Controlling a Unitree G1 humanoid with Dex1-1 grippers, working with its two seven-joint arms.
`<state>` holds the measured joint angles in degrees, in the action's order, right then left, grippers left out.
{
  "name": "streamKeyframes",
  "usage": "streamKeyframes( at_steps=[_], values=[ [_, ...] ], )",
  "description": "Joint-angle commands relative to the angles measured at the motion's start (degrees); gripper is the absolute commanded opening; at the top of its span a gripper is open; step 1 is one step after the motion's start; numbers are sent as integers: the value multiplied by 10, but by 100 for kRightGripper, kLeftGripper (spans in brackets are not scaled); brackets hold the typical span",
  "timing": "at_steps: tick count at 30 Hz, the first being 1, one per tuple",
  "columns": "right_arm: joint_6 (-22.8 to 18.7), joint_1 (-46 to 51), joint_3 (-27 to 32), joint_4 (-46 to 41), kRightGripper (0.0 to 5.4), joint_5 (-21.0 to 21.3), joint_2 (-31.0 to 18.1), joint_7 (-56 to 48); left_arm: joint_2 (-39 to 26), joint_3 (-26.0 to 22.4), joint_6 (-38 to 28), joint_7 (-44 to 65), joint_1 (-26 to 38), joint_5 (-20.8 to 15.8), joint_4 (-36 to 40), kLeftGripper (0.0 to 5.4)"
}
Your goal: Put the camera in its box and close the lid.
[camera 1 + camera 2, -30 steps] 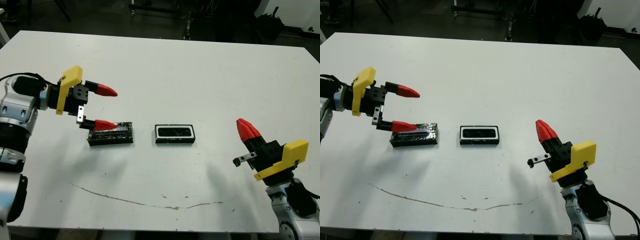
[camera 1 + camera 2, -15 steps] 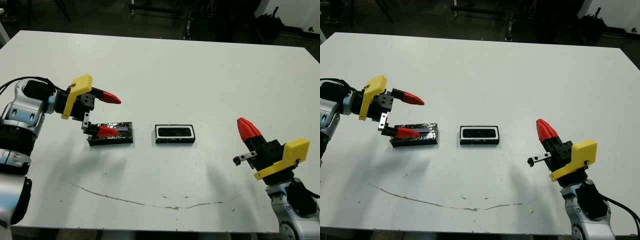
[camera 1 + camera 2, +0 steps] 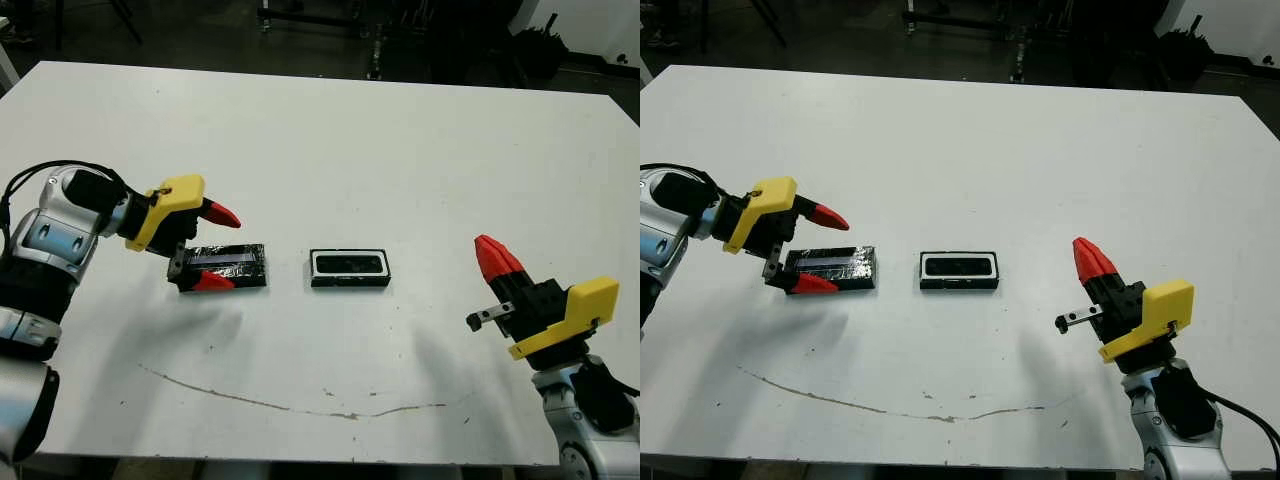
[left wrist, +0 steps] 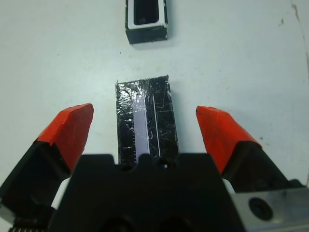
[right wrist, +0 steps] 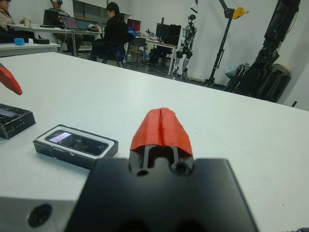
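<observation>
Having dropped lower, the left end effector now straddles the lid, fingers spread apart.

Matt white bench with a thin scuff line, lid topped in crinkled, glinting foil-like film, box with black walls and smooth white lining — glossy black camera inside, matt red fingertips.

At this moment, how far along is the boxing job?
Done: the camera already lies inside the box. In hand: the open left end effector straddles the lid, which lies flat on the table, not yet gripped. Left: lift it and close the box. The right end effector sits shut, off to the side.
</observation>
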<state>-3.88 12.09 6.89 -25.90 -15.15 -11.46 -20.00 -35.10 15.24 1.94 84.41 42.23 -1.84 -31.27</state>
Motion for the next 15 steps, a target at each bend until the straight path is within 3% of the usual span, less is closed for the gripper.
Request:
streamKeyframes(
  at_steps=[1, 15],
  values=[
    [3, 0, 3, 2, 1, 6, -9, 4, -7, 3, -3, -16, -20, 11, -2, 540],
    [7, 0, 2, 4, 1, 5, -10, -2, -3, 1, -16, -26, -16, 18, -37, 540]
  ],
)
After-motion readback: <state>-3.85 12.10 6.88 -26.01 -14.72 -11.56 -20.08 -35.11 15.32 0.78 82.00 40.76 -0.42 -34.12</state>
